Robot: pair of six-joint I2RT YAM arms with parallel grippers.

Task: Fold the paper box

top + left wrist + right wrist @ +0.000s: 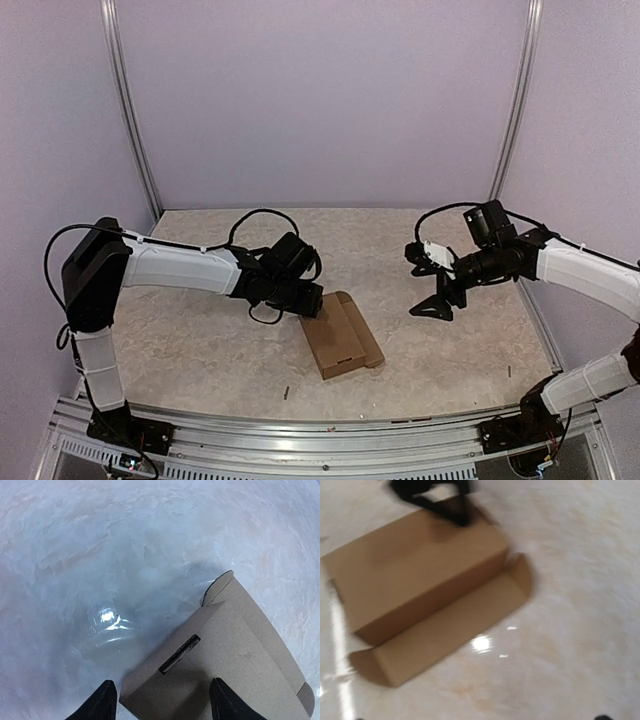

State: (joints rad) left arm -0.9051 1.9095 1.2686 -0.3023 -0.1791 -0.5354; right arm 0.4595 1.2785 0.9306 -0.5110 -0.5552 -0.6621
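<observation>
I have the paper box (340, 335) lying near the middle of the desk (200, 350), somewhat toward the near edge. Its long axis runs from far-left to near-right. The lid looks shut, and one long flap (455, 635) lies flat on the desk along the side facing my right arm.

My left end effector (305, 303) is the nearer one, right at the box's far-left end. Through its wrist camera the fingers (106, 702) stand partly apart. One sits just beside the box's edge and the other over its top face, so they are not clamped across it. I cannot tell whether they press on the card.

My right end effector (432, 308) hangs above the desk, well apart from the box on its right. Its jaws are spread wide and hold nothing. Its wrist view is blurred, but the loose flap clearly points its way.

I judge the next move to be the right arm's, coming in from the right, square to the long axis, to lift that flap. Bare desk lies between the right end effector and the flap, with more on the far side. The near rail is the closest limit, and a hard push could slide the box toward the left end effector
</observation>
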